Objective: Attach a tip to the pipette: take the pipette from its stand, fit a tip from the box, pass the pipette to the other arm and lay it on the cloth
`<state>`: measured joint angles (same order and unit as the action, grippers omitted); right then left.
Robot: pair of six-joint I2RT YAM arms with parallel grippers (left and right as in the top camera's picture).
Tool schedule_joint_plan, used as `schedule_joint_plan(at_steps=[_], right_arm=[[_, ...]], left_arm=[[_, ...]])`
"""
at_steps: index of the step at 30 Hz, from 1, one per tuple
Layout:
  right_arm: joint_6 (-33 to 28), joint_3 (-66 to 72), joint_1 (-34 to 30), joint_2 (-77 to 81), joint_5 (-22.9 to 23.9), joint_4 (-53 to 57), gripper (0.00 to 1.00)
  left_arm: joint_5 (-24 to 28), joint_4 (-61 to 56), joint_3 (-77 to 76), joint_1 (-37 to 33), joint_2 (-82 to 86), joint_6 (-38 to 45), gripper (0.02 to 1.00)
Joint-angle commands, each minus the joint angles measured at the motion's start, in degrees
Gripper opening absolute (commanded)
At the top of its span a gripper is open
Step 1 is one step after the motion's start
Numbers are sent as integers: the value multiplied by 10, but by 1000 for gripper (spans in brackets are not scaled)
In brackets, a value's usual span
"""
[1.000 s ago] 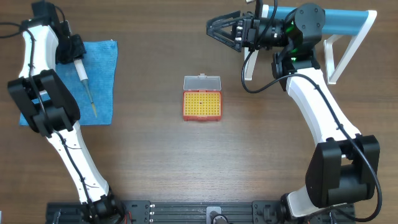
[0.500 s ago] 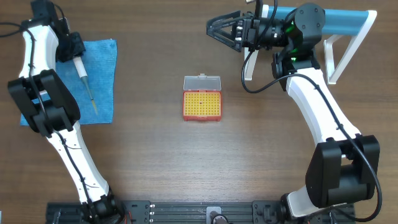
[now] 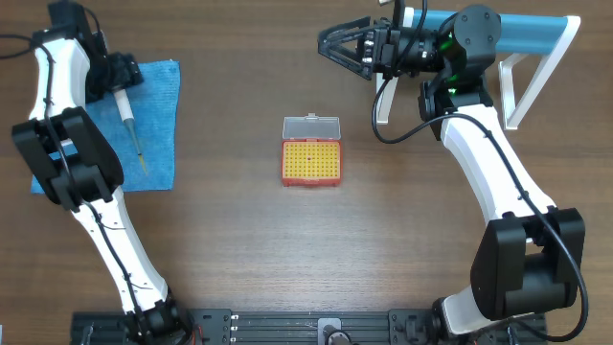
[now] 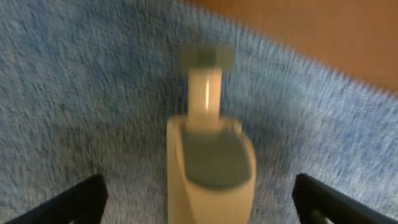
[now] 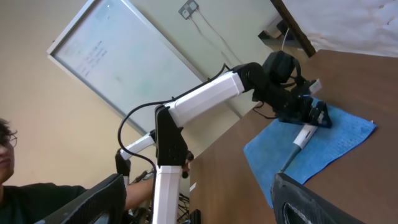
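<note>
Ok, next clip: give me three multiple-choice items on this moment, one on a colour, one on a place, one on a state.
1. What colour is the base of the tip box?
A. green
B. orange
C. black

2. Where is the pipette?
A. lying on the blue cloth
B. inside the tip box
C. under the tip box

3. How do the jaws of the left gripper stand?
A. shut on the pipette
B. open, one on each side of the pipette
C. shut on the cloth

Answers:
1. B, the top view shows an orange base under the clear lid.
2. A, its whole length rests on the cloth.
3. B, the left wrist view shows a gap on both sides.
</note>
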<state>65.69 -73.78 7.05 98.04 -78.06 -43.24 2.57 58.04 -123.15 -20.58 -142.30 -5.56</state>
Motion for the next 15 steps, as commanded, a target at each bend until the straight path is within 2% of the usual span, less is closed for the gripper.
schedule_joint_plan(at_steps=[1, 7, 12, 15], right_arm=[[-4, 2, 3, 5, 5, -1, 761], [-7, 2, -5, 5, 2, -1, 761], [-31, 2, -11, 5, -22, -1, 766], [-41, 2, -14, 5, -28, -1, 766]], left_arm=[[-4, 30, -17, -3, 27, 5, 982], [-4, 77, -17, -3, 147, 6, 982], [-2, 109, -17, -2, 282, 17, 996], [34, 146, -17, -2, 381, 48, 996]])
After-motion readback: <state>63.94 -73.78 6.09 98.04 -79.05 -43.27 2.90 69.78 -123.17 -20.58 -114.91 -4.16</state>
